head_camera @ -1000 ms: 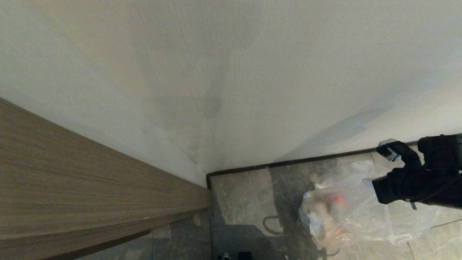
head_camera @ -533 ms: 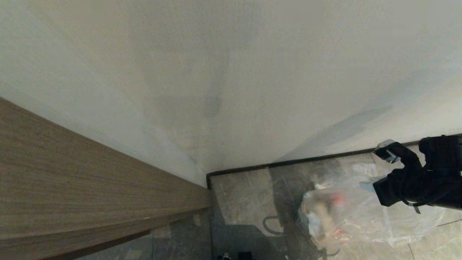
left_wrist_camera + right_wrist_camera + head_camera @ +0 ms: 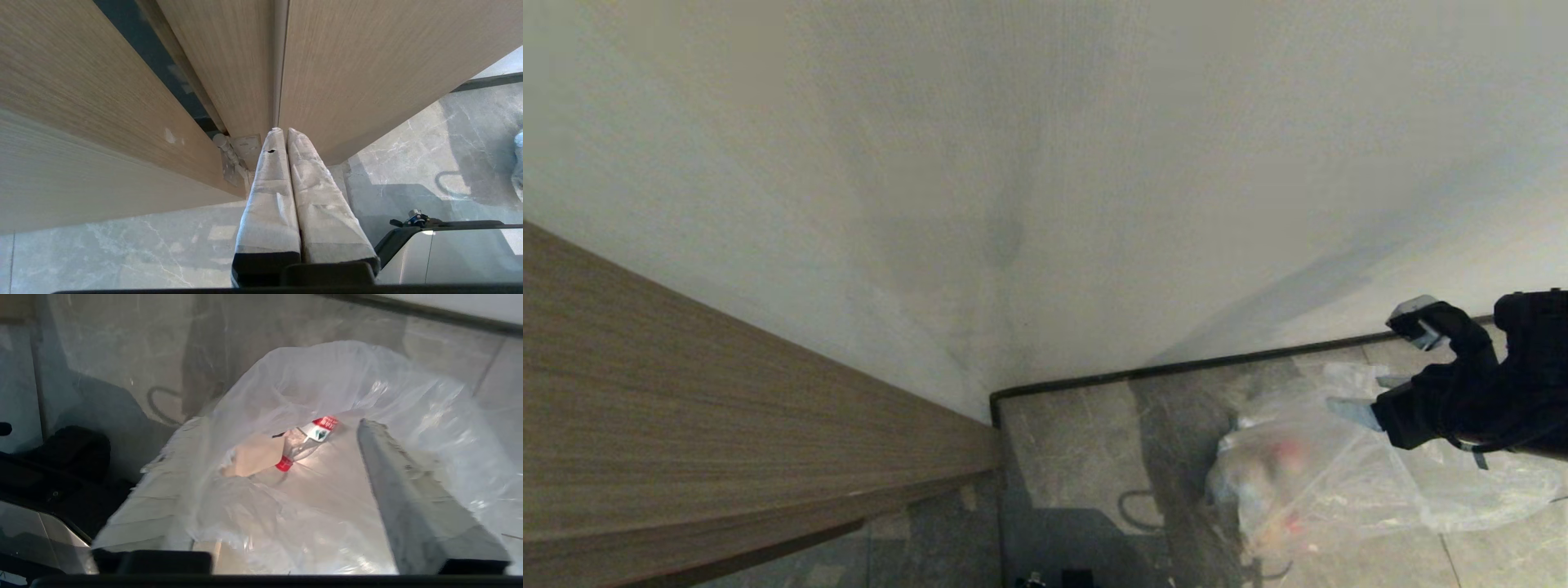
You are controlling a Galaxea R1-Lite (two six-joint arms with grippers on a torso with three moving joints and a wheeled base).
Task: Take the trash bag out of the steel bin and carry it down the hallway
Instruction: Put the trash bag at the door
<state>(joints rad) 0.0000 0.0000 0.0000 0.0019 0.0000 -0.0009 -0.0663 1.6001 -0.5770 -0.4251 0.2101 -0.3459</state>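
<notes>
The trash bag [image 3: 1307, 482] is clear crinkly plastic and lies slumped on the grey marbled floor of the hallway [image 3: 1078, 441], near the wall. Through the film I see a red-capped bottle [image 3: 306, 441] and a piece of brown card [image 3: 253, 455]. My right gripper [image 3: 1384, 367] hangs over the bag's upper part, open, its two fingers wide apart. In the right wrist view, the right gripper [image 3: 273, 428] has bag film [image 3: 327, 375] lying between its fingers and draped over one of them. My left gripper [image 3: 282, 131] is parked low beside the wooden door, shut and empty. The steel bin is out of view.
A wood-grain door [image 3: 686, 425] runs along the left, with a metal hinge [image 3: 233, 159] at its foot. A white wall [image 3: 1045, 163] with black skirting [image 3: 1176, 367] stands just behind the bag. My own base [image 3: 449, 245] sits at the near edge.
The right gripper's fingers have spread from shut to wide apart, and the hand has shifted slightly right. The bag has settled and spread on the floor. The left arm is still.
</notes>
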